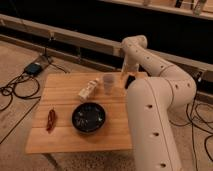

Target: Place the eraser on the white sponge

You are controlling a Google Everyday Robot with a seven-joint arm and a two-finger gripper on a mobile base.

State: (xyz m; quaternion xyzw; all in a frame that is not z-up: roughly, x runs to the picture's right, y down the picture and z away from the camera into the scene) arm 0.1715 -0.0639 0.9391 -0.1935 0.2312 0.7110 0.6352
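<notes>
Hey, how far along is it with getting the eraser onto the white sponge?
Nothing looks done yet. In hand: the end effector hangs over the far right edge of the table, beside what seems to be the eraser, a small dark block lying there. Left: grasp it, carry it, set it on the white sponge, which I cannot make out here.

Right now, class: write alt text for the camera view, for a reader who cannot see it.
A white robot arm bends down over the far right corner of a wooden table, its end effector low beside a clear cup. Also on the table: a cream carton, a dark bowl and a red object at the left.
</notes>
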